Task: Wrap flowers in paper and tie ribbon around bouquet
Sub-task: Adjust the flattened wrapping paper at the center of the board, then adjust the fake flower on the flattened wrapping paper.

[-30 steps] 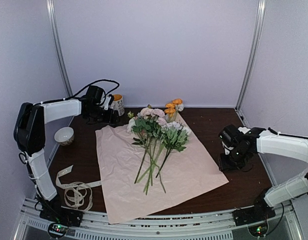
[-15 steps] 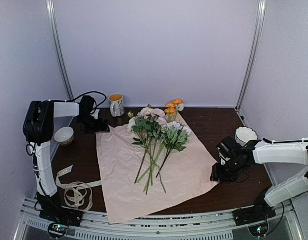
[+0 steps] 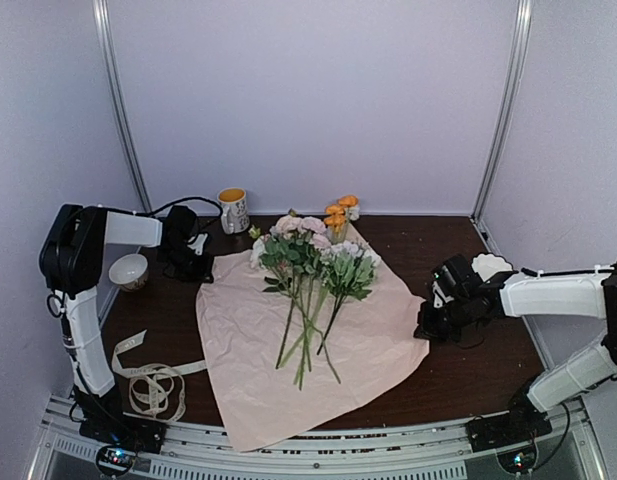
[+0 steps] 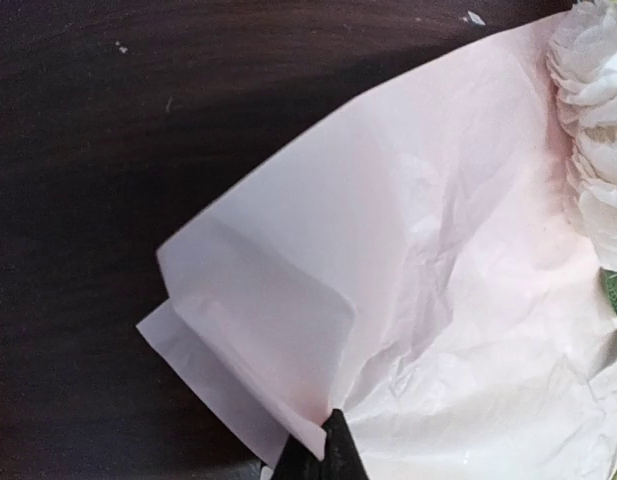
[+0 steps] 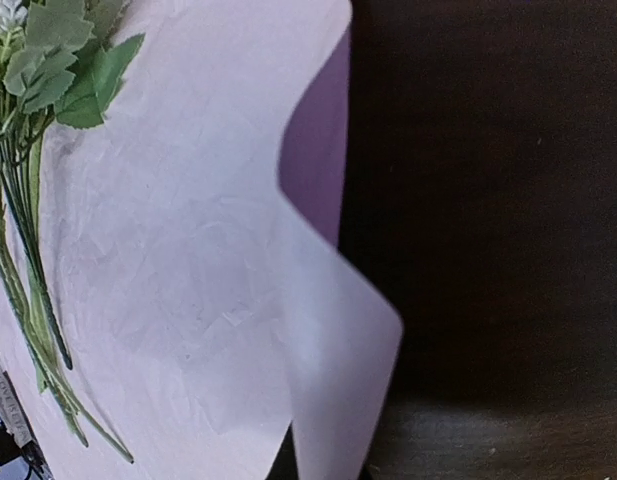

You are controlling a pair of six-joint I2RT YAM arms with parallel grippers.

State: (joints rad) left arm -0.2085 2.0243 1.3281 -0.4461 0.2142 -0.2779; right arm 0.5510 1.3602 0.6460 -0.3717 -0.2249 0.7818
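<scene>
Left fingers (image 4: 336, 455) at ten o'clock, right fingers (image 3: 426, 330) at three, pinch the thin pink paper sheet (image 3: 373, 345), likely to turn it flat under green-stemmed artificial flowers (image 3: 308, 275)

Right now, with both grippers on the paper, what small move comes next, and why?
Probably keep the left gripper low and turn the paper flat on the table under the flowers, which lie uncovered mid-sheet. Both corners look clamped, the right gripper holding the other.
</scene>
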